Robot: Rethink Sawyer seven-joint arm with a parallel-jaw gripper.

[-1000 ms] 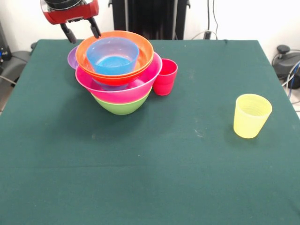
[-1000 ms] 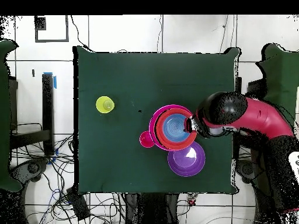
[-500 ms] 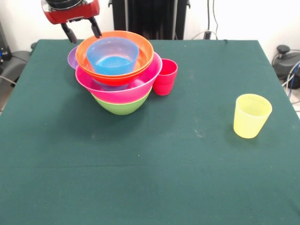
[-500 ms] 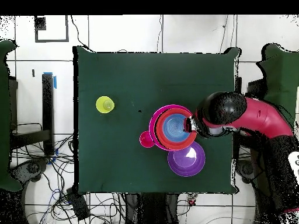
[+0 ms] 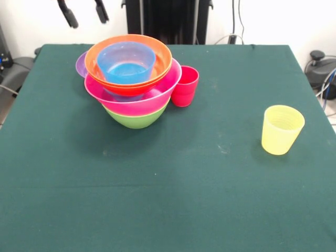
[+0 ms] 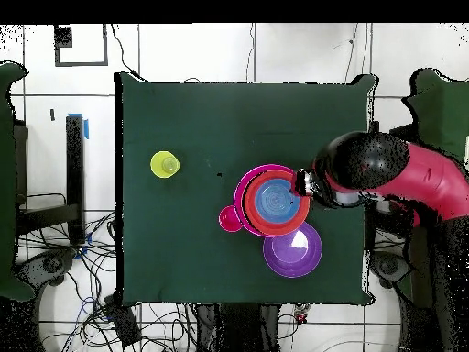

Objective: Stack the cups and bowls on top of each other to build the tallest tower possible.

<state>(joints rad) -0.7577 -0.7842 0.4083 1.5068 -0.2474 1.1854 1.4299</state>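
Note:
The tower (image 5: 134, 79) stands at the table's far left in the front view: a green bowl (image 5: 136, 119) at the bottom, a big pink bowl (image 5: 137, 100), an orange bowl (image 5: 157, 55) and a blue bowl (image 5: 126, 62) on top. A purple bowl (image 5: 80, 64) sits behind it, seen whole in the overhead view (image 6: 292, 250). The red cup (image 5: 185, 85) touches the tower's side. The yellow cup (image 5: 282, 129) stands alone. My gripper (image 5: 83, 11) hangs open and empty high above the tower's far left; the fingertips (image 5: 68, 16) show at the top edge.
The arm (image 6: 394, 179) reaches in from the table's right edge in the overhead view. The table (image 5: 173, 184) is covered in dark green cloth. Cables and stands surround the table on the floor.
The gripper has risen straight up from beside the orange bowl's rim; only its two fingers show at the top edge now. Bowls and cups have not moved.

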